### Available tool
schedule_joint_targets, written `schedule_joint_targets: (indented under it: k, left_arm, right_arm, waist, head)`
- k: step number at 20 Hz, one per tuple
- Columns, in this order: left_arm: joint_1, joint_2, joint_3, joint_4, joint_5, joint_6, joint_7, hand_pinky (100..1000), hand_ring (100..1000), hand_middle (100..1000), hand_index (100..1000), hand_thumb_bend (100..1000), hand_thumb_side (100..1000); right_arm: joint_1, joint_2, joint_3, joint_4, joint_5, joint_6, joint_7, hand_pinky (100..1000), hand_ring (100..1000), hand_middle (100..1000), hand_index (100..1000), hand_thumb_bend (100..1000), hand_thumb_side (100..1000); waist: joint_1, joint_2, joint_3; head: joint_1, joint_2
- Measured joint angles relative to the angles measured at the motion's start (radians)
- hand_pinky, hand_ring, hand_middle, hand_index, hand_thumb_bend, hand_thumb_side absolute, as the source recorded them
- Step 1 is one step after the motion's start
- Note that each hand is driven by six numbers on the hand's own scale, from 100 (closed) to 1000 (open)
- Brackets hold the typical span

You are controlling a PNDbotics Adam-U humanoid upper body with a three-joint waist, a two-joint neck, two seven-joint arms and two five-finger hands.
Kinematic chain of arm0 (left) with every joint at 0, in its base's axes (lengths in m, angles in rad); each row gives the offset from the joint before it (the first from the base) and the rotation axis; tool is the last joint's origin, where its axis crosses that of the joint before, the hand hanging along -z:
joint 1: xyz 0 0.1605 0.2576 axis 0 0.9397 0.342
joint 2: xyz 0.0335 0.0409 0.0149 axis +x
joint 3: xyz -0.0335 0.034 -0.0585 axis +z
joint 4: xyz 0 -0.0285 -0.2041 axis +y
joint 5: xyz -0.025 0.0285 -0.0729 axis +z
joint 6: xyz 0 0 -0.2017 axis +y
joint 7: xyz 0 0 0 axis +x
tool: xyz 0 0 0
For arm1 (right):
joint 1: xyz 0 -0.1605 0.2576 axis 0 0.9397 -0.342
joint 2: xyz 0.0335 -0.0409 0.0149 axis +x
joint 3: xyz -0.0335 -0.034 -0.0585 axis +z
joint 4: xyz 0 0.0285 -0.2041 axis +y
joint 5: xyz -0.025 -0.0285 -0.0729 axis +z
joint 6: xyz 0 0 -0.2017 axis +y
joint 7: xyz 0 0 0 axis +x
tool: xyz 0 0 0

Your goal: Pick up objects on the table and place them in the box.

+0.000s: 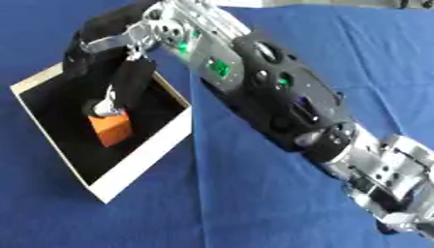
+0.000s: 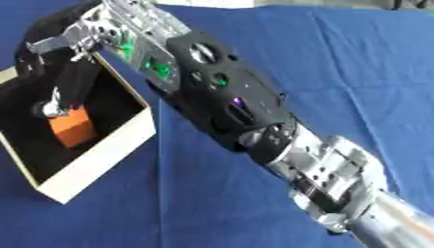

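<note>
Reaching across, the black-and-silver right arm [image 1: 280, 97] is lowering its right hand [image 1: 127, 85] into the white-walled cardboard box [image 1: 144, 155], fingers open, the small orange block [image 1: 111, 128] just below; rigid, probably light, best gripped across flat sides.

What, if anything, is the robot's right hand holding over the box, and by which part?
The right hand reaches into the box, its fingertips at the top end of the orange block. They are open, not pinching it.
</note>
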Motion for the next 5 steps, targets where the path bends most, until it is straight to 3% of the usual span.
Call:
schedule_joint_targets:
  k: [5]
  left_arm:
    - [0.001,0.000,0.000,0.000,0.000,0.000,0.001,469,471,509,673,100,681]
  right_arm:
    - [0.001,-0.060,-0.036,-0.129,-0.080,0.038,-0.008,838,879,775,897,119,595]
  waist:
    - [0.009,-0.005,-0.011]
  head:
    - [0.010,0.000]
